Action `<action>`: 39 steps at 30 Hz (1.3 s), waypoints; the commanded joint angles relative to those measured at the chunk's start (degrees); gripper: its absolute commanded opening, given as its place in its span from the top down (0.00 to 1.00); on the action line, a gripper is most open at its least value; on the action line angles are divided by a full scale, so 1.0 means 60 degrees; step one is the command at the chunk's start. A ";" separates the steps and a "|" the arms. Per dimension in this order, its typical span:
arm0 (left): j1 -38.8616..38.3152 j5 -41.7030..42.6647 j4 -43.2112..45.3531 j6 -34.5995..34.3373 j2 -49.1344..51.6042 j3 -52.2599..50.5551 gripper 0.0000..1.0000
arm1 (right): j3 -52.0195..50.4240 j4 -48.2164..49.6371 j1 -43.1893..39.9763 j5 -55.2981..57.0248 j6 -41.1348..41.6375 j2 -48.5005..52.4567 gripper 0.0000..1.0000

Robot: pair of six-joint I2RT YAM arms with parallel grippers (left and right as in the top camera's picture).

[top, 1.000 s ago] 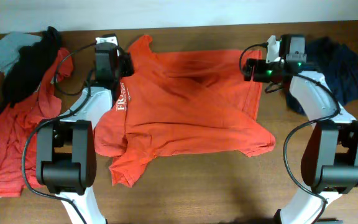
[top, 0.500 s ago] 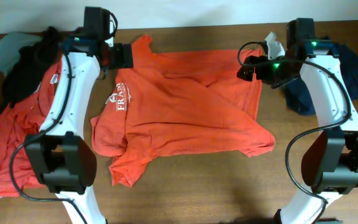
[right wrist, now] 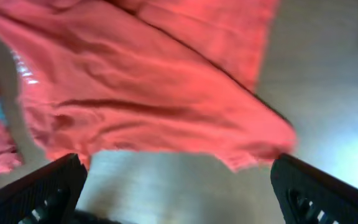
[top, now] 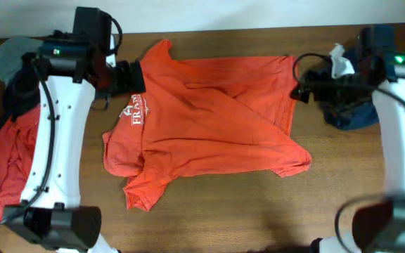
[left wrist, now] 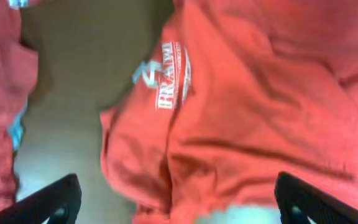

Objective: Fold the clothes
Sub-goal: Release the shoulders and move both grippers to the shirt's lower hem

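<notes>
Jaws spread and empty on both arms; the T-shirt (top: pixel 209 130) lies nine-to-three between them, left arm (top: pixel 48 133) at its ten o'clock shoulder, right arm (top: pixel 399 126) off its two o'clock hem.

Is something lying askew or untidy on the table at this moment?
Yes. The orange T-shirt lies wrinkled, with a diagonal crease across it and its lower-left sleeve bunched. Other clothes sit heaped on the left.

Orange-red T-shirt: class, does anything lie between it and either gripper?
Nothing visible does. The orange-red T-shirt lies spread out and uncovered, and the left gripper and right gripper are at its opposite ends, both open.
</notes>
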 commanded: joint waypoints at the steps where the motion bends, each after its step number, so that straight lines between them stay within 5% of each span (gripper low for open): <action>1: -0.0390 -0.0463 -0.0718 -0.0780 -0.0266 0.0127 0.01 | 0.0168 -0.0415 0.0291 0.2229 0.1286 -0.0994 0.01; 6: -0.0674 -0.1246 -0.2076 -0.1974 -0.0470 0.0095 0.01 | -0.0266 -0.0769 0.0415 0.2659 0.2135 -0.2218 0.01; 14: -0.0918 -0.0892 -0.1934 -0.2539 -0.1785 -0.1490 0.01 | -0.3129 0.0153 0.0408 0.2623 0.3402 -0.3632 0.01; 26: -0.0907 0.0157 0.1945 -0.4401 -0.4317 -0.8000 0.01 | -0.6612 0.3115 0.0408 0.2157 0.3497 -0.3734 0.01; 39: -0.0062 0.0787 0.3297 -0.5286 -0.4302 -1.0703 0.07 | -0.8320 0.4641 0.0408 0.2153 0.3468 -0.3388 0.03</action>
